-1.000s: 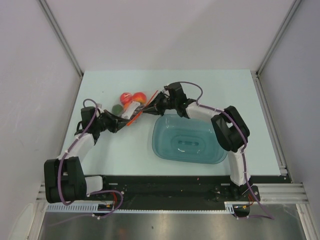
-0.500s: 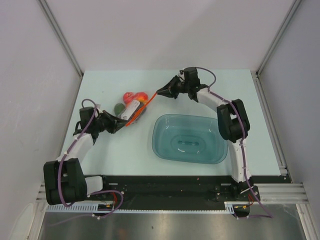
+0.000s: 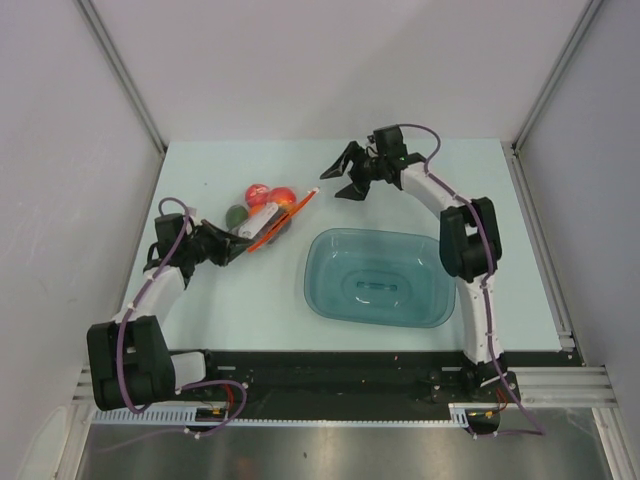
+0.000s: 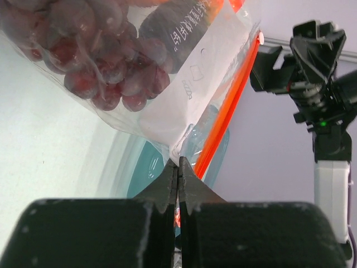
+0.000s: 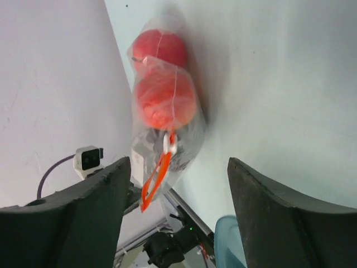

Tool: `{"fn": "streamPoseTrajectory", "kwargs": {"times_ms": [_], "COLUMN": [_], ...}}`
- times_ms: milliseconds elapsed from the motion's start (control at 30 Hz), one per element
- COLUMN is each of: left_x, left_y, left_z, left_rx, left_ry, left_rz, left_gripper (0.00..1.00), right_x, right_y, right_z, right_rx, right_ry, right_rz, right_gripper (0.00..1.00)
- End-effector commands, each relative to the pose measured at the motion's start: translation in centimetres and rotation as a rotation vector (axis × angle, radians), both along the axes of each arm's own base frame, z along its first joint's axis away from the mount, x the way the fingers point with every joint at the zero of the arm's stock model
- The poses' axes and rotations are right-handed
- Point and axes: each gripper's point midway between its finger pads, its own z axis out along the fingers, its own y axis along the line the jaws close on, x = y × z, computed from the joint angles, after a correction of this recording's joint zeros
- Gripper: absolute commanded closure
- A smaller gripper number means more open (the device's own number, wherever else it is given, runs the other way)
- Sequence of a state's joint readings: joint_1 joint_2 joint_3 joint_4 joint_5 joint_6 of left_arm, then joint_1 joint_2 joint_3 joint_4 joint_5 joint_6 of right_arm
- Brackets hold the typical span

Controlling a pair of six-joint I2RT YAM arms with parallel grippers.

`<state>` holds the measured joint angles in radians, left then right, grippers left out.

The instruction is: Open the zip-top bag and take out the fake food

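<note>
The zip-top bag (image 3: 268, 216) lies at the back left of the table with the fake food inside: two red round fruits (image 5: 160, 49), dark-red grapes (image 4: 106, 67) and a dark fruit (image 4: 173, 28). Its orange zip strip (image 4: 230, 109) runs toward the right arm, and the strip (image 5: 156, 176) hangs as a parted loop in the right wrist view. My left gripper (image 4: 178, 163) is shut on the bag's near corner, lifting it. My right gripper (image 3: 332, 184) hangs open to the right of the bag, apart from it, with nothing between its fingers (image 5: 83, 223).
A teal translucent tub (image 3: 376, 278) stands at centre right, in front of the right gripper. White walls with metal rails close in the table at the left, right and back. The arm bases (image 3: 330, 385) sit along the near edge.
My right gripper, shut on the zip strip a second ago, slid along it to the right, then opened and let go. The left gripper kept its hold on the bag.
</note>
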<state>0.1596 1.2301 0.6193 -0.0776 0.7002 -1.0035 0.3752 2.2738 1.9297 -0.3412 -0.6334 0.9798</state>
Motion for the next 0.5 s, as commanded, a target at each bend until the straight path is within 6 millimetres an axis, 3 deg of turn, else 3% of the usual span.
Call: {"fn": "streamPoseTrajectory", "kwargs": {"times_ms": [0,133,233,467], "left_x": [0.5,0.5,0.4,0.4], "left_y": [-0.4,-0.7,-0.7,-0.8], "left_z": [1.6,1.6,1.5,1.5], "left_rx": [-0.013,-0.019,-0.018,-0.015], "left_ry": [-0.067,-0.064,-0.058,-0.066], "left_rz": [-0.030,-0.036,-0.035,-0.036], "left_gripper": [1.00,1.00,1.00,1.00], "right_x": [-4.8,-7.3,-8.0,-8.9], "right_y": [1.0,3.6,5.5,7.5], "right_z": [5.1,3.5,2.7,1.2], "right_rx": [-0.048,-0.058,-0.023,-0.018], "right_ry": [-0.155,-0.159,-0.143,-0.138], "right_rz": [0.095,0.144,0.173,0.204], "right_gripper": [0.29,0.50,0.56,0.56]}}
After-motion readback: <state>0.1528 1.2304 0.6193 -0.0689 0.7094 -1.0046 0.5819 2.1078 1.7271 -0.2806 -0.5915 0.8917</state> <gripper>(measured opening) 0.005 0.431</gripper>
